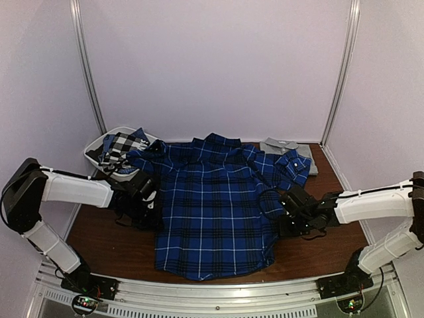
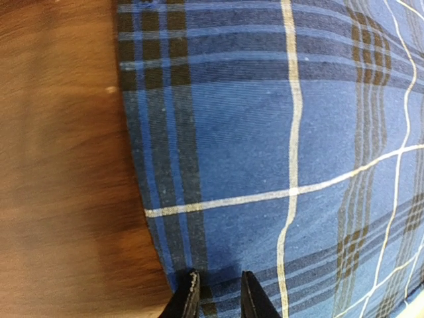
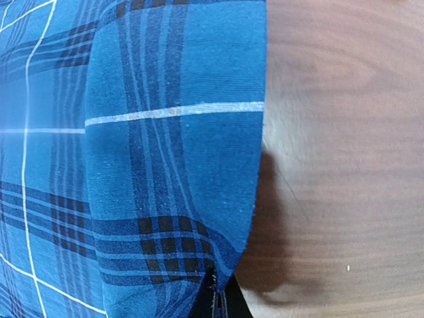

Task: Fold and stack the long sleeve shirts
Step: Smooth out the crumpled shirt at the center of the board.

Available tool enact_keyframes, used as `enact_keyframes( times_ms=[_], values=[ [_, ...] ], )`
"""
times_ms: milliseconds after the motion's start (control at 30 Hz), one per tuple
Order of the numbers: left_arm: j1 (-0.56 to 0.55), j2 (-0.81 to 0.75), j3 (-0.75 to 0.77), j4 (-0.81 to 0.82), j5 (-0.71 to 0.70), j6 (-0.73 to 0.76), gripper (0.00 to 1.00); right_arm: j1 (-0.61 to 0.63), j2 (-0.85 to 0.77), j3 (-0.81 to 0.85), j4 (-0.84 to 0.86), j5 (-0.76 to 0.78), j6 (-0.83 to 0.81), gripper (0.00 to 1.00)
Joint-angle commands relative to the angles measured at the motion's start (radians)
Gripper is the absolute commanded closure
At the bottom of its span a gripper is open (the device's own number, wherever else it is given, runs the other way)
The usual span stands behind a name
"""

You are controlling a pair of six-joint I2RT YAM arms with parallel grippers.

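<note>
A brown wooden worktop (image 1: 112, 245) is seen, and most of its middle is covered by the blue plaid shirt (image 1: 212, 205), which is spread flat with its collar toward the far edge and its hem toward the near edge. A white plastic basket (image 1: 99, 142) is set at the far left corner, and the black-and-white check shirt (image 1: 119, 149) is heaped in it. The grey shirt (image 1: 285, 147) is laid folded at the far right corner. The left gripper (image 2: 218, 291) is placed at the plaid shirt's left edge, its fingers narrowly apart over the cloth; a firm hold cannot be told. The right gripper (image 3: 216, 295) is closed tight on the plaid shirt's right edge.
</note>
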Motion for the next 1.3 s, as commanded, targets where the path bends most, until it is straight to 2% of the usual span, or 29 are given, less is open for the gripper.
enact_keyframes(
  times_ms=[0, 300, 400, 533, 633, 733, 833, 1100, 1267],
  values=[
    [0.012, -0.005, -0.02, -0.178, -0.077, 0.018, 0.77, -0.005, -0.063, -0.052, -0.014, -0.039, 0.052, 0.99],
    [0.027, -0.034, -0.035, -0.223, -0.121, 0.034, 0.77, -0.005, -0.171, -0.134, -0.046, -0.08, 0.105, 0.94],
    [0.027, -0.048, -0.045, -0.228, -0.119, 0.037, 0.78, -0.007, -0.222, -0.109, -0.101, -0.048, 0.105, 0.81],
    [0.027, -0.061, -0.046, -0.235, -0.107, 0.043, 0.8, -0.027, -0.271, -0.026, -0.17, 0.01, 0.078, 0.55],
    [0.027, -0.089, -0.02, -0.242, -0.106, 0.044, 0.8, -0.066, -0.275, 0.047, -0.184, 0.037, 0.024, 0.44],
    [0.027, -0.114, 0.023, -0.245, -0.094, 0.052, 0.8, -0.13, -0.244, 0.115, -0.146, 0.034, -0.037, 0.43],
    [0.022, -0.129, 0.066, -0.245, -0.046, 0.058, 0.8, -0.17, -0.197, 0.17, -0.039, -0.046, -0.074, 0.45],
    [-0.031, -0.136, 0.083, -0.189, 0.098, 0.039, 0.79, -0.153, -0.01, 0.218, 0.139, -0.237, -0.081, 0.53],
    [-0.068, -0.094, 0.034, -0.126, 0.136, 0.009, 0.76, -0.106, 0.01, 0.152, 0.184, -0.28, -0.052, 0.54]
  ],
)
